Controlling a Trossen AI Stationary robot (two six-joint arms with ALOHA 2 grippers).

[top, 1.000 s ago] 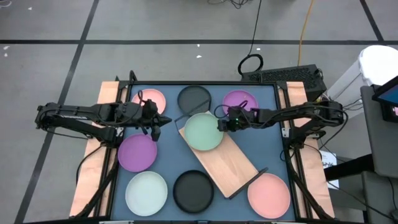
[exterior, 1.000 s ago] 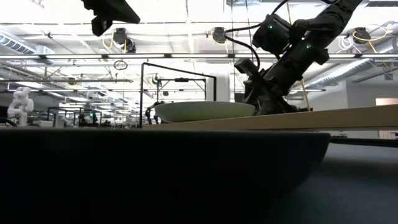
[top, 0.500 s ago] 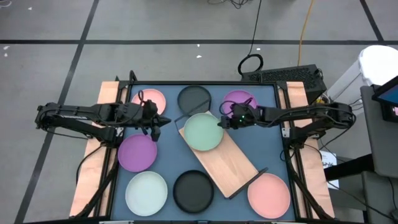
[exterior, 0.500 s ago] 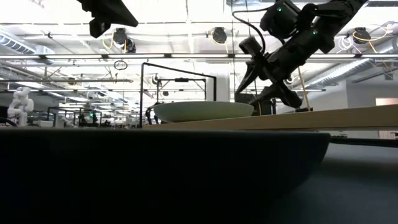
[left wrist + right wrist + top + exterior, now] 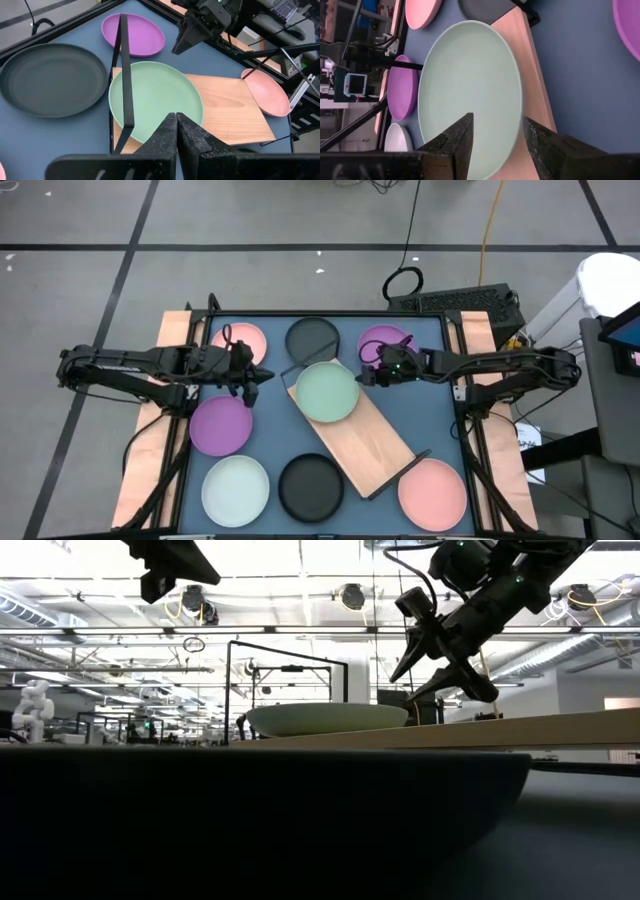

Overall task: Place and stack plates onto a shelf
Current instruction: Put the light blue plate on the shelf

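Blue tabletop [image 5: 440,420], wooden shelf [image 5: 375,442] bearing green plate [image 5: 327,391], right hand [image 5: 366,373] open above, left hand [image 5: 262,374] closed, grey floor [image 5: 250,220]

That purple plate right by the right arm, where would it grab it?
Probably by the raised rim of the purple plate, on the edge facing the right end effector, one finger inside and one outside. The plate lies flat on the table, so only its rim offers a thin lip to pinch.

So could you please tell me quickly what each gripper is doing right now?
Left gripper: closed, holding nothing.
Right gripper: open, empty, beside the green plate.
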